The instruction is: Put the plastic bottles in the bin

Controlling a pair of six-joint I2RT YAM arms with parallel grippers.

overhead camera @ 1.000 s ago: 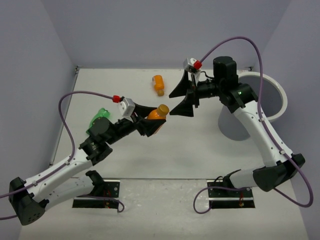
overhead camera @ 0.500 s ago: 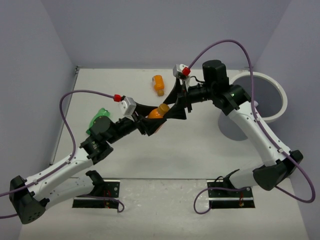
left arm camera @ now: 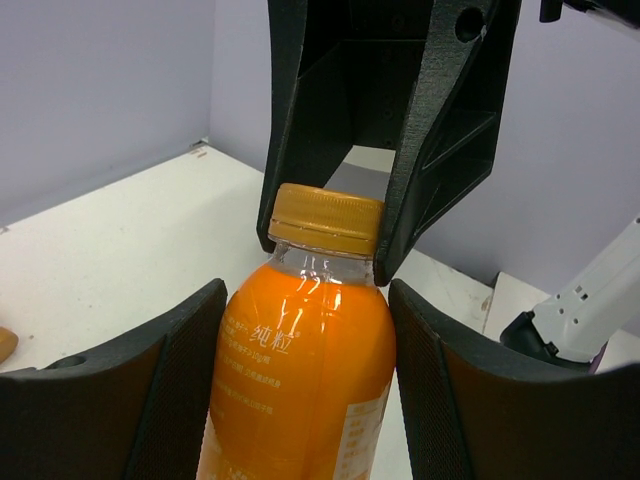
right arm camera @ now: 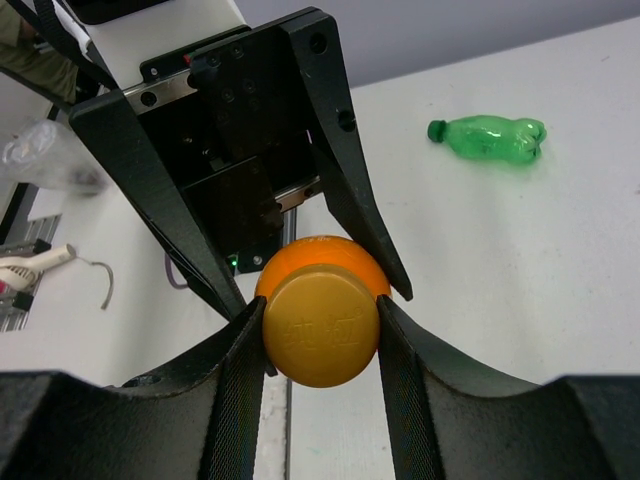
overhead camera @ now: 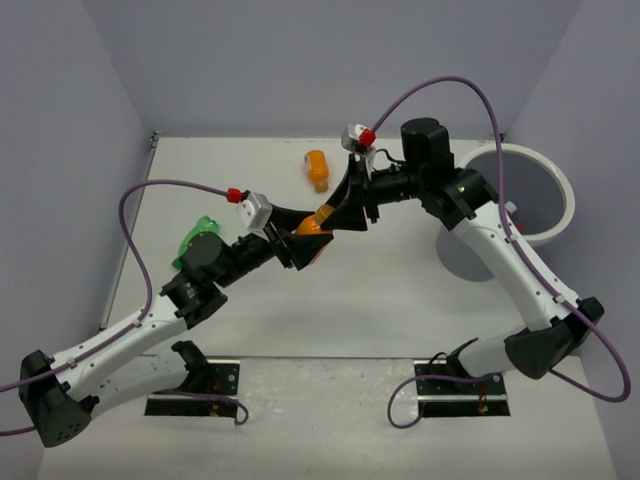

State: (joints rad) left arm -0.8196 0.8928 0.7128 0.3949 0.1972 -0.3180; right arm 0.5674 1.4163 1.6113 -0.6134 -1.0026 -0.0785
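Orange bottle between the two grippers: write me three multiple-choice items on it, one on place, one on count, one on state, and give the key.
1. Where on the orange bottle do the right gripper's fingers sit?
A. At its gold cap. B. Around its base. C. Nowhere near it.

2. How many orange bottles show in the top view?
A. One. B. Four. C. Two.

3. What is the left gripper doing?
A. Hanging open and empty. B. Shut on the bottle's body. C. Out of every view.

Key:
1 A, both wrist views show the fingers against the cap's sides.
2 C, the held one plus a second orange bottle lying on the table beyond it.
3 B, its fingers clamp the body, holding it up off the table.
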